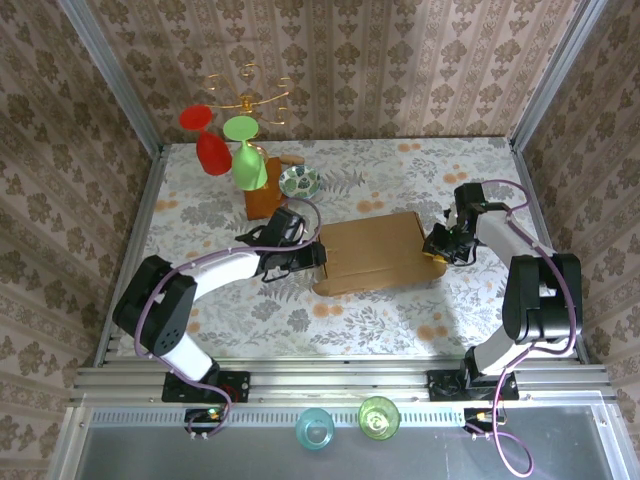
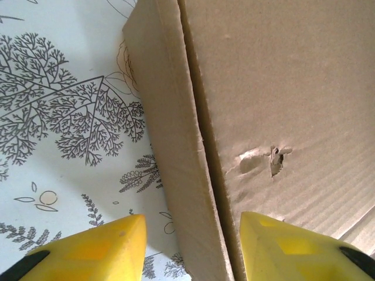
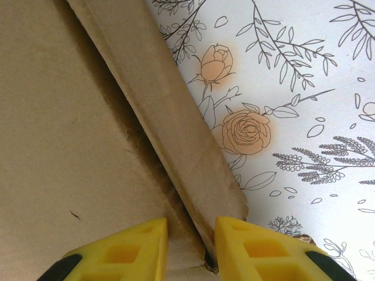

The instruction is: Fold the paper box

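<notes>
Item 1, desk (image 1: pixel 400 320): floral-covered, carries the work.
Item 2, paper box (image 1: pixel 375 252): mid-desk, between the two arms, shallow, lid down. Folding is judged nearly complete; the side walls may need final seating.
Item 3, left jaws: open, straddling the box's left wall.
Item 4, right jaws: pinched on the right wall's corner.

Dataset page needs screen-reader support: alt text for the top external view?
A shallow tan paper box lies mid-table on a floral cloth, the left gripper at its left end, the right gripper pinching its right end. Behind it: a patterned bowl, and a red glass and a green glass hung on a rack.
</notes>
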Controlling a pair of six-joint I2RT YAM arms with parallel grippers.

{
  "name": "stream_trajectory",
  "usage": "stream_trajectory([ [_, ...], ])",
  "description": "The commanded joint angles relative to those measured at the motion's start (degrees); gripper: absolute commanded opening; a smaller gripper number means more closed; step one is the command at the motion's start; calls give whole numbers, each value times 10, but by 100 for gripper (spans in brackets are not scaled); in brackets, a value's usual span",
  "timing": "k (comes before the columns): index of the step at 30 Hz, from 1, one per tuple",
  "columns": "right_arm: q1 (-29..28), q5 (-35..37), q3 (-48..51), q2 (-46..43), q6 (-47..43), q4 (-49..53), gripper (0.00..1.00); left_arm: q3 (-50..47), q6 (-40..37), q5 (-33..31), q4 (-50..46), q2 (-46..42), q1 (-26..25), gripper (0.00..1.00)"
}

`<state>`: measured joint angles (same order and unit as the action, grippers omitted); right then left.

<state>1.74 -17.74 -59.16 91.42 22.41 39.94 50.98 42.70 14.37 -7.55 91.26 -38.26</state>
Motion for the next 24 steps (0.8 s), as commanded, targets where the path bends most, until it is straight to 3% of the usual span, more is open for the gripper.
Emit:
stream_trajectory([
  [1, 1, -16, -14, 19, -14, 18, 30, -7, 28, 6, 18, 5, -7, 46],
  [6, 1, -23, -21, 23, -16, 21, 30, -4, 40, 4, 38, 28, -19, 46],
  [12, 0, -35, -24, 29, -16, 19, 31, -6, 55, 10, 40, 50, -30, 37],
  [16, 1, -41, -26, 29, -15, 18, 32, -17, 64, 11, 38, 51, -30, 26],
  [21, 1, -37, -36, 22, -19, 25, 40, -16, 68, 23, 19, 39, -18, 0],
  [24, 1, -32, -50, 16, -20, 34, 47, -12, 80, 35, -4, 26, -2, 0],
])
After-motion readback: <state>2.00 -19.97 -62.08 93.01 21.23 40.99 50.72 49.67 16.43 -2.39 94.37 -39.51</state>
